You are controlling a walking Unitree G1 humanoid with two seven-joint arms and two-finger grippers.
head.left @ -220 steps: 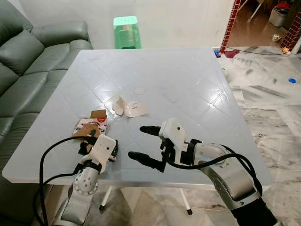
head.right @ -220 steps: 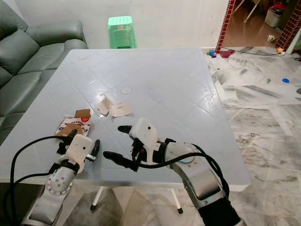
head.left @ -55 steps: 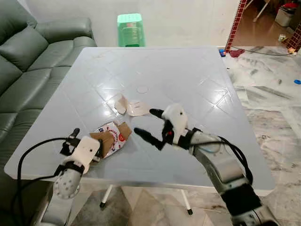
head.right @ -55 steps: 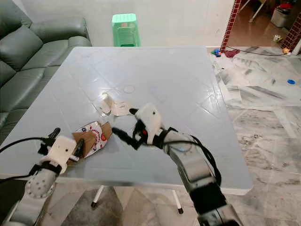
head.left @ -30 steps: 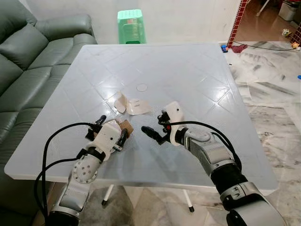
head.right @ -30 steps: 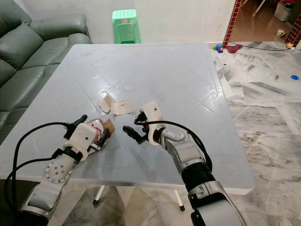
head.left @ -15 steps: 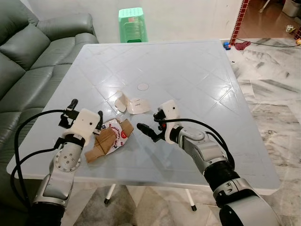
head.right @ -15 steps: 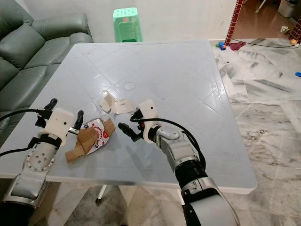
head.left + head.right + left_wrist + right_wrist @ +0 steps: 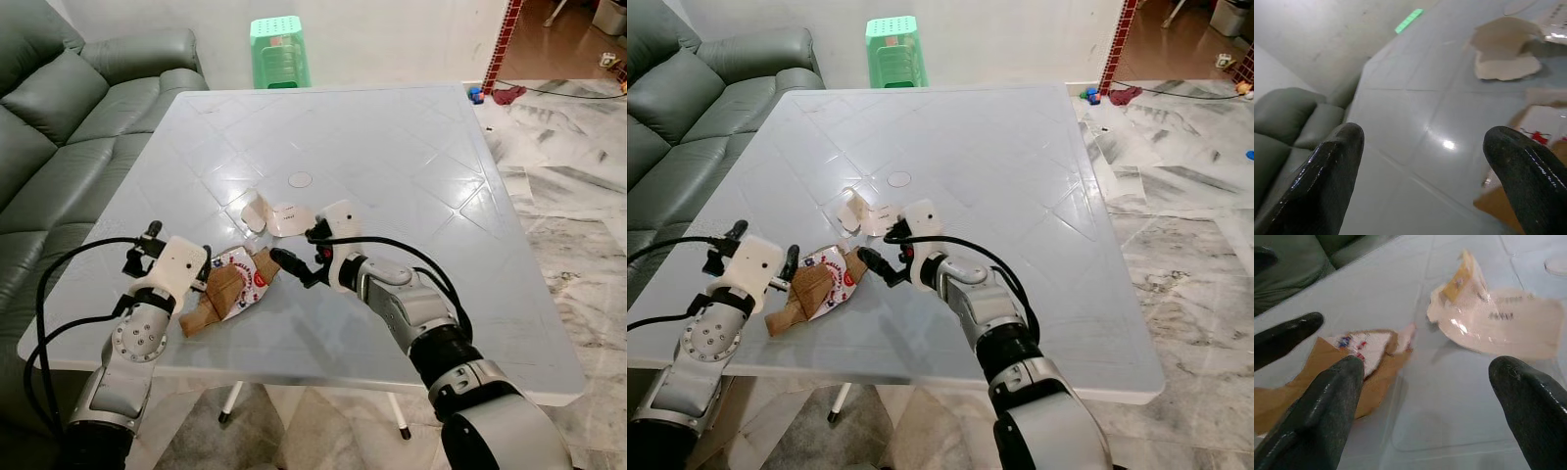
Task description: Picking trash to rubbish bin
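On the white table (image 9: 411, 147), the flattened brown carton (image 9: 227, 290) lay at seven o'clock from the pale wrapper (image 9: 279, 219). My right gripper (image 9: 294, 257) hovered wide open, empty, beside the carton's right edge; my left gripper (image 9: 201, 277), also open, hovered over its left. I judged a low, level pinch best.

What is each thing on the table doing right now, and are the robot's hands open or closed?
Left gripper: open, beside the torn box, holding nothing.
Right gripper: open, fingers spread, between the two bits of trash.
Torn box: flattened, lying near the table's front edge.
Torn wrapper: crumpled, lying apart from the box.
Round lid: flat on the table.
Table: upright, shiny.
Green stool: standing behind the table.
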